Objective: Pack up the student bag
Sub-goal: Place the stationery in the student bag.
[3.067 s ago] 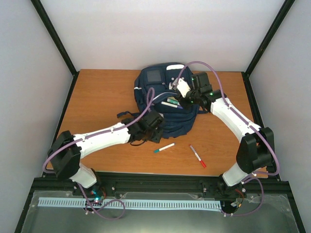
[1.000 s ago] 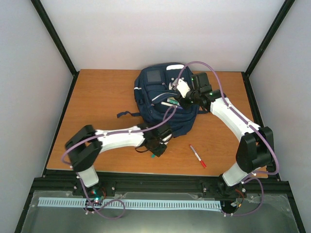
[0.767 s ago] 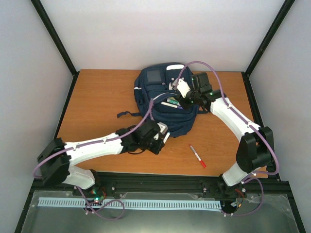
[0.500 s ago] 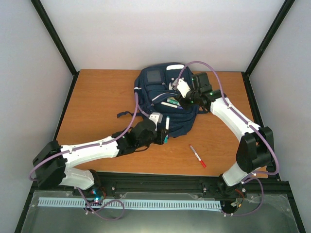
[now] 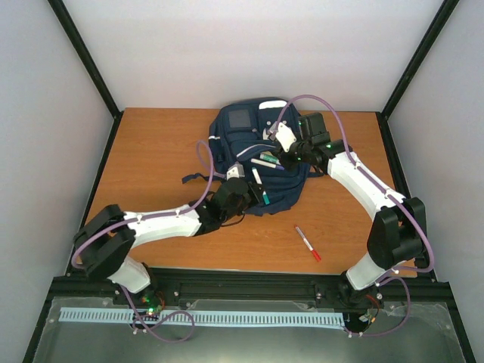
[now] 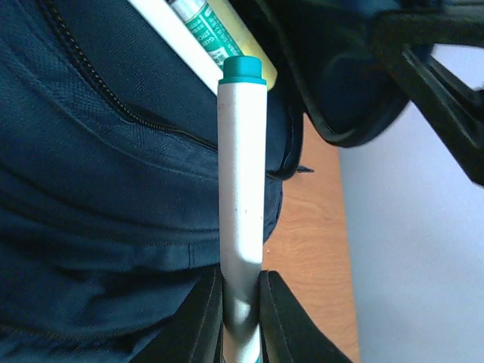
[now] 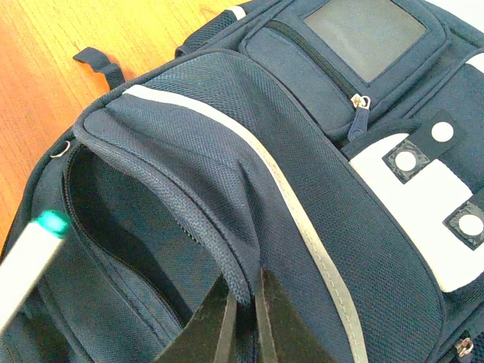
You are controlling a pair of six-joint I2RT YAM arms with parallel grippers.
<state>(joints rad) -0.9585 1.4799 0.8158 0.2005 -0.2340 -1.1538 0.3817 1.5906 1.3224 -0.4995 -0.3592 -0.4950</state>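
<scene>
- Backpack (image 5: 253, 144): navy with thin white stripes. It is laid flat on the wooden table (image 5: 151, 151), in the upper centre of the overhead view, near the back edge.
- Pocket opening (image 7: 113, 219): it is seen gaping in the lower left of the right wrist view. Its rim is lifted.
- Right gripper (image 7: 243, 299): it is pinched closed on the fabric rim of the backpack pocket, at the bottom centre of its own view.
- Left gripper (image 6: 240, 321): it is clamped on a white pen (image 6: 240, 189). The pen is held upright in the left wrist frame, with its teal end plug at the top, over the backpack fabric. In the overhead view the pen is placed just below the open pocket.
- Pocket contents: a green-labelled marker (image 6: 208, 26) and a white pen beside it are seen at the top of the left wrist frame.
- Red-capped pen (image 5: 307, 243): it is laid on the table, lower right of centre, well apart from the backpack.
</scene>
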